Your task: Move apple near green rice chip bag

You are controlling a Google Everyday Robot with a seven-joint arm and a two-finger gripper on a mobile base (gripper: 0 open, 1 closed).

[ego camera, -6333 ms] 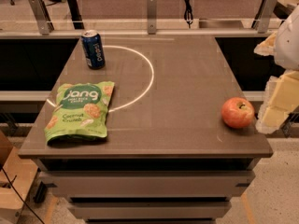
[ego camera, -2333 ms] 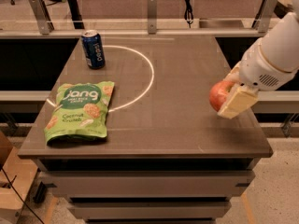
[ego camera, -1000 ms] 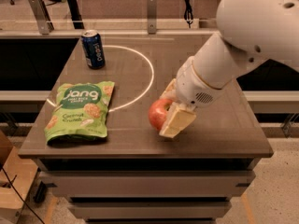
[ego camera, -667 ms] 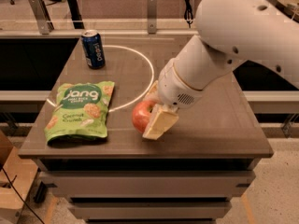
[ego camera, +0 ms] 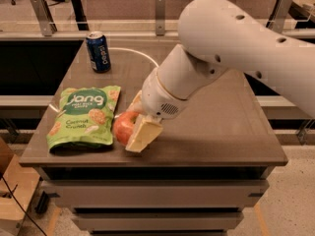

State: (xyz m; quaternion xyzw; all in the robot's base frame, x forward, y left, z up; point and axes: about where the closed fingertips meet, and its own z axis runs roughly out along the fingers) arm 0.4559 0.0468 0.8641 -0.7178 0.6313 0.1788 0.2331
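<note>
The red-orange apple (ego camera: 123, 127) is between my gripper's cream fingers (ego camera: 142, 134), on the table's front left part. My gripper (ego camera: 132, 123) is opening around the apple, and its near finger covers the apple's right side. The green rice chip bag (ego camera: 84, 115) lies flat just left of the apple, its right edge almost touching it. My big white arm (ego camera: 236, 43) reaches in from the upper right.
A dark blue drink can (ego camera: 98, 51) stands at the back left. A white curved line (ego camera: 140, 53) is painted on the brown table (ego camera: 221, 132). The table's front edge is close below the apple. Railings and posts run behind the table.
My gripper has carried the apple from the table's right edge leftward across the front. It now sits right beside the green bag. Bag and can have not moved.
</note>
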